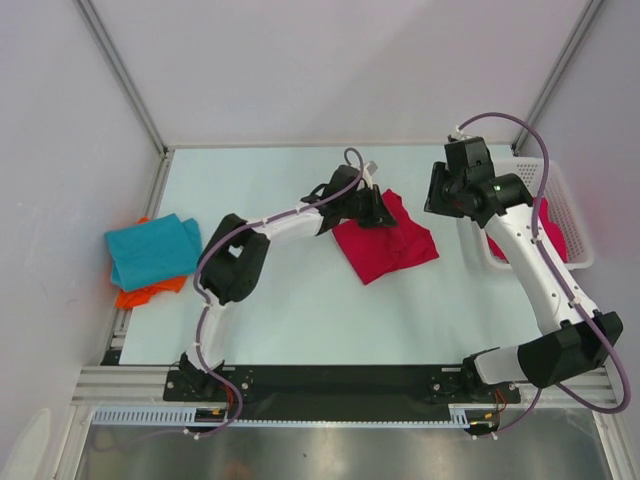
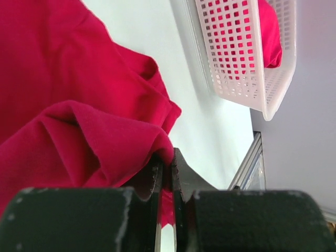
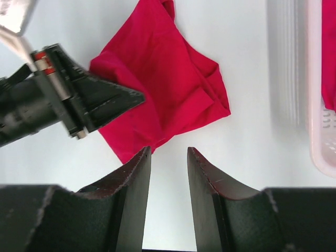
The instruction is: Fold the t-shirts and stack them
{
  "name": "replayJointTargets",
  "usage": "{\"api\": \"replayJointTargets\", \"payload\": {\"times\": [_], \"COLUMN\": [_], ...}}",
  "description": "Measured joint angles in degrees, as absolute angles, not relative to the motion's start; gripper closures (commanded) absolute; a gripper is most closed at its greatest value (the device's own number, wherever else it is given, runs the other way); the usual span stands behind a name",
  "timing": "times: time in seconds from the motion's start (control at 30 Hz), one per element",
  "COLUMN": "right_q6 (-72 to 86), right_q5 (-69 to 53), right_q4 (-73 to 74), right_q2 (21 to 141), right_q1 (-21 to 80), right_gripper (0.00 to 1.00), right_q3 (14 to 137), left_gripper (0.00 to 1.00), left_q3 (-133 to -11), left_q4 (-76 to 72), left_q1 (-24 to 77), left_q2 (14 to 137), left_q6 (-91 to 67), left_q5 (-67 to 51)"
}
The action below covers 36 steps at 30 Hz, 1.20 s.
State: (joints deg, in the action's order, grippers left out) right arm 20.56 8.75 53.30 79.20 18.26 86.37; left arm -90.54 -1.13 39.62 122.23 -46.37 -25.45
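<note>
Nearest, at L edge of table (image 1: 300, 320), approx level w/ L arm's elbow: teal shirt (image 1: 150, 248) lies on top of orange shirt (image 1: 150, 293). Orange pokes out along teal's near side and at its far-L corner. Both are well apart from the rest.

Mid-table: red shirt (image 1: 390, 250) lies flat-ish but rumpled, partly doubled over, w/ one corner pointing toward the bases. Bare table all round it.

L gripper (image 2: 167, 163) sits at the shirt's far-L edge, w/ the arm stretched out across the table. Jaws are almost fully closed, pinching a bunched fold of red cloth. In L wrist view the fold rises off the rest of red shirt (image 2: 79, 79) and runs straight into the narrow slit betw. the fingers. R wrist view shows L gripper (image 3: 131, 97) tilted well over, holding the fold above the table.

R gripper (image 3: 168, 155) hangs above the table to the R of the shirt, betw. it and basket (image 1: 530, 165). Jaws stand partly open w/ nothing in them, only bare table betw. the fingers. An edge of red shirt (image 3: 163, 79) lies just beyond the L fingertip. No contact w/ the cloth.

Far R: white mesh basket (image 2: 236, 58) stands by the table's R edge. It holds a 2nd red shirt (image 1: 550, 235), heaped inside. This shows through the mesh in L wrist view (image 2: 270, 37).
</note>
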Motion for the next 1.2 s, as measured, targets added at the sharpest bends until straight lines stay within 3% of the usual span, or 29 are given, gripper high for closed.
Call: {"api": "replayJointTargets", "payload": {"times": [0.5, 0.57, 0.63, 0.7, 0.73, 1.03, 1.2], "right_q6": [19.1, 18.9, 18.7, 18.3, 18.3, 17.9, 18.0], "right_q5": [9.9, 10.0, 10.1, 10.1, 10.1, 10.3, 10.0], "right_q4": [56.2, 56.3, 56.3, 56.3, 56.3, 56.3, 55.4], "right_q2": [78.3, 78.3, 78.3, 78.3, 78.3, 79.1, 79.1], "right_q1": [15.7, 15.5, 15.3, 15.2, 15.1, 14.5, 14.5], "right_gripper": [0.6, 0.6, 0.6, 0.6, 0.6, 0.6, 0.6], "right_q3": [86.4, 86.4, 86.4, 86.4, 86.4, 86.3, 84.6], "left_gripper": [0.9, 0.86, 0.78, 0.64, 0.01, 0.0, 0.0], "left_q3": [-108.5, -109.1, -109.5, -110.3, -110.6, -110.0, -97.6], "left_q4": [2.3, 2.7, 2.9, 3.1, 3.1, 4.4, 3.9], "left_q1": [40.6, 40.6, 40.6, 40.6, 40.6, 40.5, 39.9], "left_q2": [135.1, 135.2, 135.2, 135.6, 135.8, 135.7, 128.3], "left_q6": [-49.5, -49.5, -49.5, -49.6, -49.6, -49.4, -47.9], "left_q5": [-26.1, -25.8, -25.6, -25.4, -25.1, -19.5, -13.6]}}
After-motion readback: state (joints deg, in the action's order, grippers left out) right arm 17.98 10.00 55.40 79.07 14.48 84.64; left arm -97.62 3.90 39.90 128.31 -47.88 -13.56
